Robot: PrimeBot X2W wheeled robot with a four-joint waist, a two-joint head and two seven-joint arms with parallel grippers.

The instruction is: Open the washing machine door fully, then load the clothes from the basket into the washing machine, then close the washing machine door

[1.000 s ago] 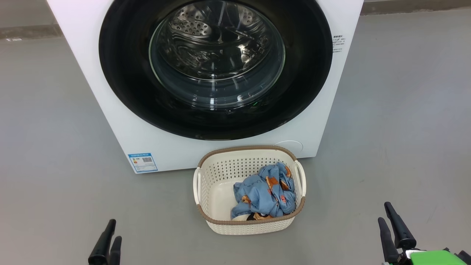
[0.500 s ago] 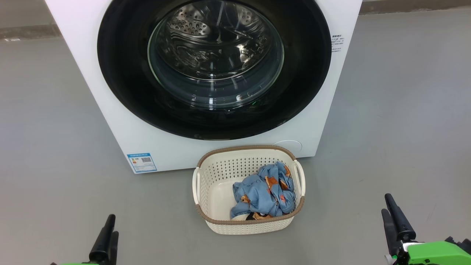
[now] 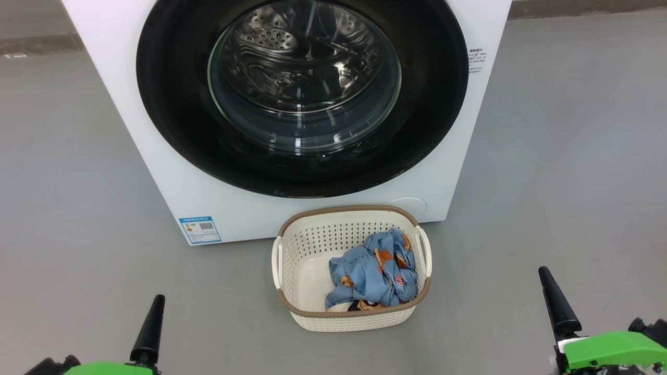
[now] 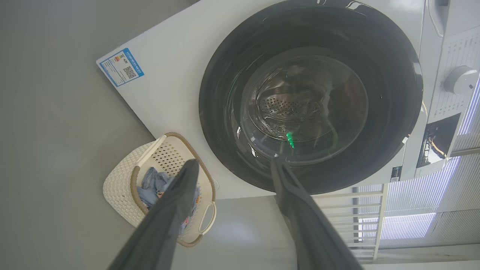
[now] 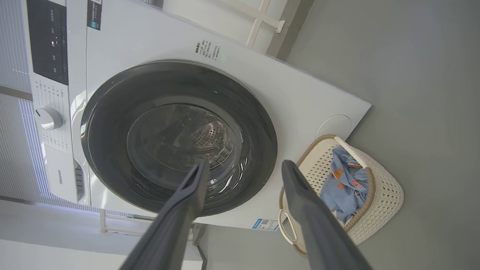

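Both arms hung low to either side of the basket, the left gripper and the right gripper each with its two dark fingers spread wide and nothing between them. The washing machine door lay shut against the front of the washing machine. The basket stood on the grey floor just before the machine, below the door's lower rim, with the clothes heaped in its right half.

1 washing machine, 1 washing machine door, 1 blue label, 1 dial; in front of the washing machine 1 basket with 2 handles, clothes in 1 heap, pieces uncountable; 1 left hand, 1 right hand
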